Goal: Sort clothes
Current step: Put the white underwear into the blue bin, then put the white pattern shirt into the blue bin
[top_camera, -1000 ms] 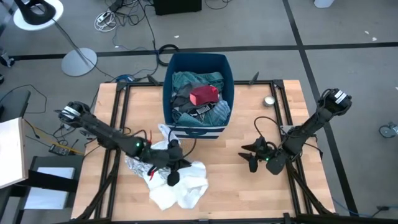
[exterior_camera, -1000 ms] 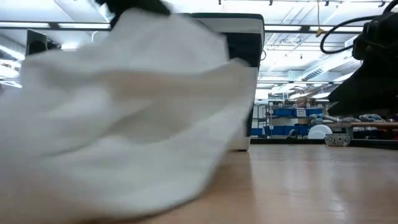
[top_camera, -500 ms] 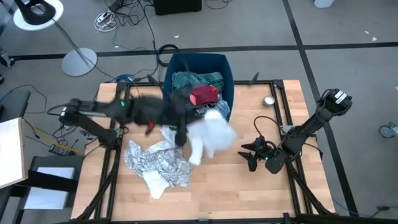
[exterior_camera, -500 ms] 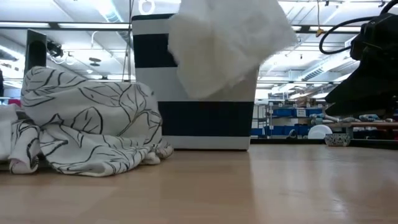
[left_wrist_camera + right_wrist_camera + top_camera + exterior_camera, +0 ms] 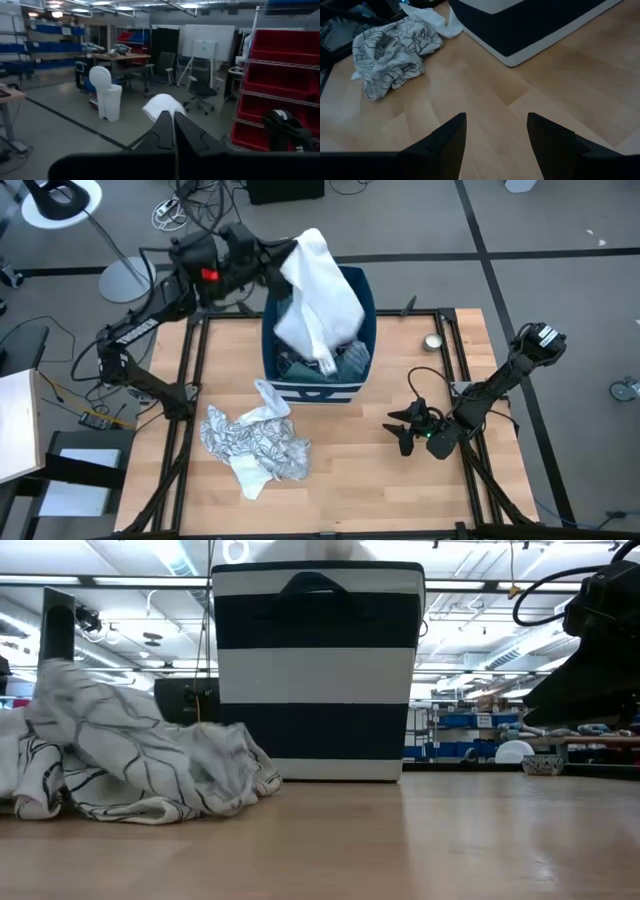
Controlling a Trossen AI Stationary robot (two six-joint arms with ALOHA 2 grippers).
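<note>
A white garment (image 5: 320,300) hangs over the dark blue bin (image 5: 368,300) at the table's far middle, with my left gripper (image 5: 285,258) shut on it high above the bin's far left corner. The bin holds teal and dark clothes (image 5: 345,360). A black-printed white cloth (image 5: 255,445) lies crumpled on the table in front of the bin, resting on its folds; it also shows in the low view (image 5: 130,770) and in the right wrist view (image 5: 395,50). My right gripper (image 5: 405,430) waits open, low over the table's right part. My left gripper pinches the white garment's upper end (image 5: 161,106) between its two shut fingers (image 5: 187,132), which point about level from the table's far left. One layer or several, I cannot tell. The garment hangs slack below the fingers over the bin, lifted clear of the table.
A small round metal object (image 5: 432,342) sits on the table right of the bin. Black frame rails (image 5: 190,380) run along the table's sides. Bare wood (image 5: 360,480) lies between the printed cloth and my right gripper.
My left gripper has risen steeply from the table's near part and swung toward the far edge, staying shut. The white garment came up off the printed cloth and now hangs over the bin. The printed cloth stayed on the table and sagged a little.
</note>
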